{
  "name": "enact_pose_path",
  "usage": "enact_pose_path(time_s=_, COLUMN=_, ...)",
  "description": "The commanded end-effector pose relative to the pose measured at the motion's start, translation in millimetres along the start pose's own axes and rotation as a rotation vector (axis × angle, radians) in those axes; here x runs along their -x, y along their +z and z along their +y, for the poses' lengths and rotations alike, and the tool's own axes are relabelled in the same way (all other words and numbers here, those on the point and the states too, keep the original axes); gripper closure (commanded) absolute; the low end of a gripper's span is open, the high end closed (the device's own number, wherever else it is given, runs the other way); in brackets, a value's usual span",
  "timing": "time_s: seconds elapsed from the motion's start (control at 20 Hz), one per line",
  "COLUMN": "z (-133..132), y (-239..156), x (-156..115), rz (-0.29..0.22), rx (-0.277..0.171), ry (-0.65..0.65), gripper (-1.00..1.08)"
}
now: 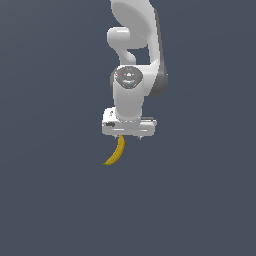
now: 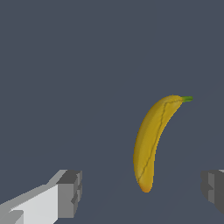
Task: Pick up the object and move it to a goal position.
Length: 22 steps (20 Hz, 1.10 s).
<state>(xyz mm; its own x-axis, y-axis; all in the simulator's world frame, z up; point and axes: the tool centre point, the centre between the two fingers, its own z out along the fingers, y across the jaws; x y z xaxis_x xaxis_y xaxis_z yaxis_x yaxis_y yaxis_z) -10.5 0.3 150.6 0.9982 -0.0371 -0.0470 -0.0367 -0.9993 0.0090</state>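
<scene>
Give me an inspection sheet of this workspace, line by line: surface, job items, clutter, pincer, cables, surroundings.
Surface: plain dark grey-blue ground, no markings seen.
Job's things: one curved yellow banana with a green stem tip, lying on the surface, not held.
Clutter: nothing seen.
Grippers: pincer open, fingers spread to either side of the banana's blunt end, not touching it; in the exterior view the banana pokes out below the hand.
Cables: nothing seen.
Surroundings: white arm only; no goal marker seen.
</scene>
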Motion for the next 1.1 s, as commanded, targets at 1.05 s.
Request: enact_pose_path(time_s=1.05, z=8.5, y=3.2, x=-6.1, rz=0.02, rx=-0.013, ry=0.1, gripper=-0.92)
